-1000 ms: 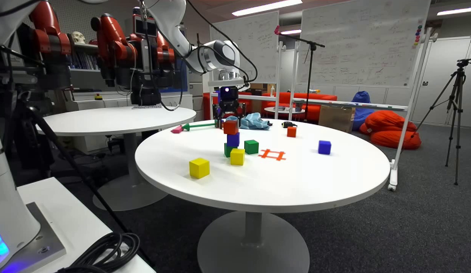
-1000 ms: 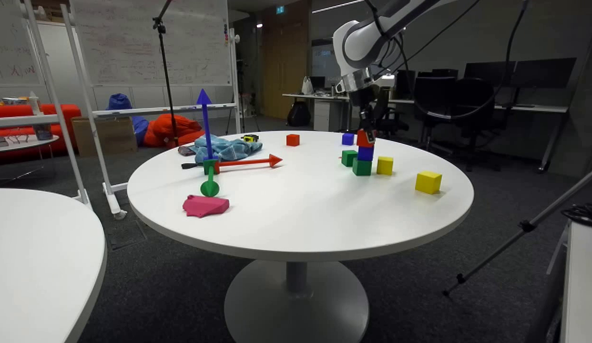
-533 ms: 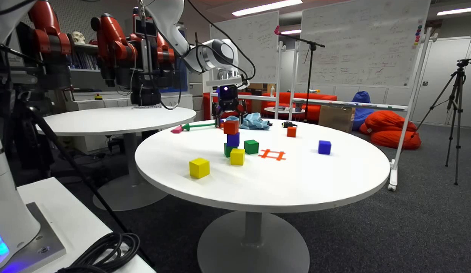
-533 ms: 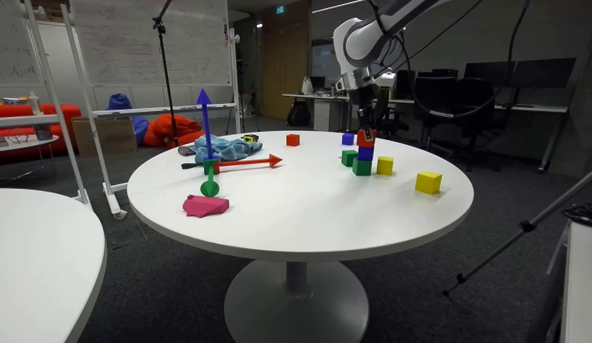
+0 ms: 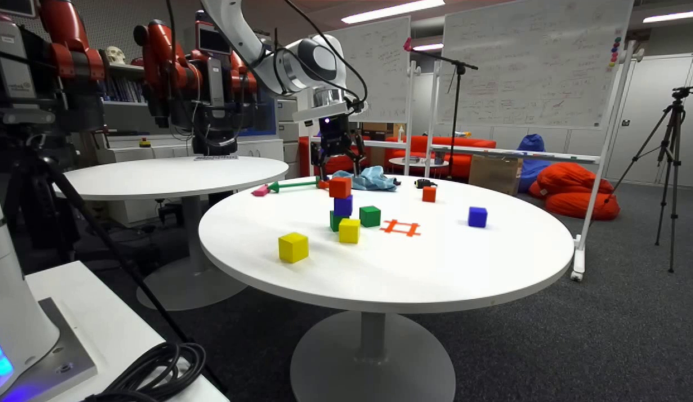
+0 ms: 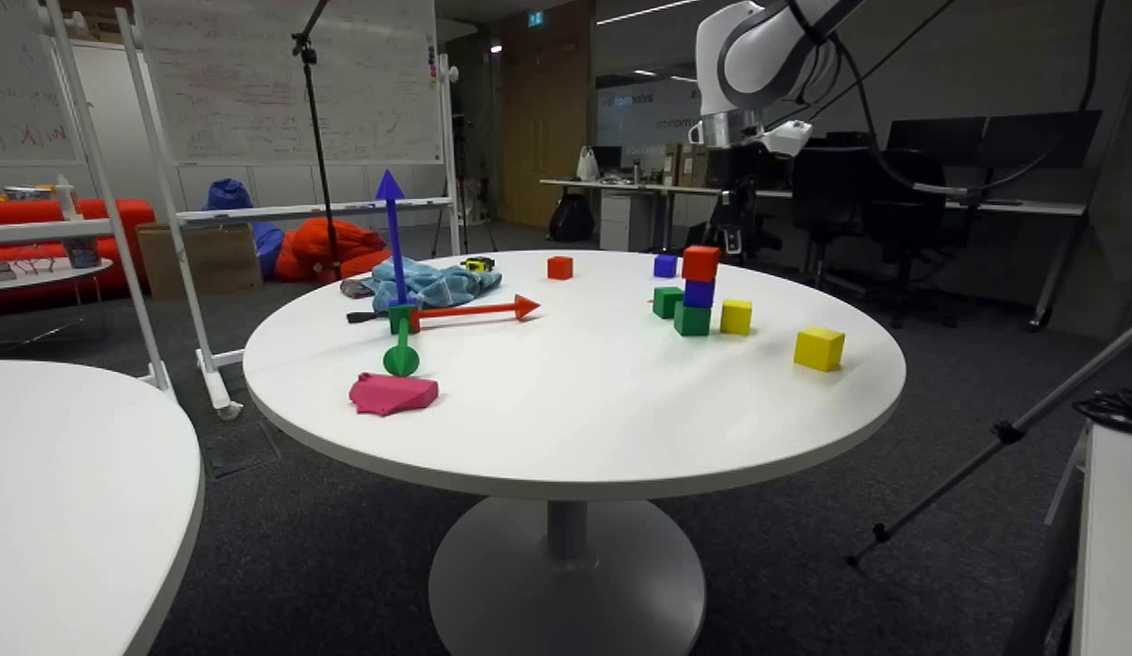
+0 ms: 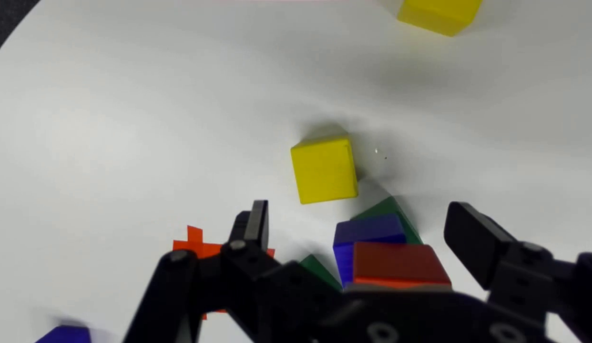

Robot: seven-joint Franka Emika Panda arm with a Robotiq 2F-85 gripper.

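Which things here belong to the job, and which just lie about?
Likely job: open black tool; stacked red cube, blue cube, green cube; maybe loose coloured cubes.

Likely strays: crumpled blue cloth; angular pink piece; red-green-blue arrow model.

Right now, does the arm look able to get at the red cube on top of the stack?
Probably yes: the pincer is open and empty, and nothing lies on the red cube. They look apart, so some aligning is likely needed first.

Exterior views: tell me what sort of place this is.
Likely a robotics lab: an exterior view shows a white jointed robot arm, a red-and-black jointed robot arm and a large white whiteboard covered in handwriting.
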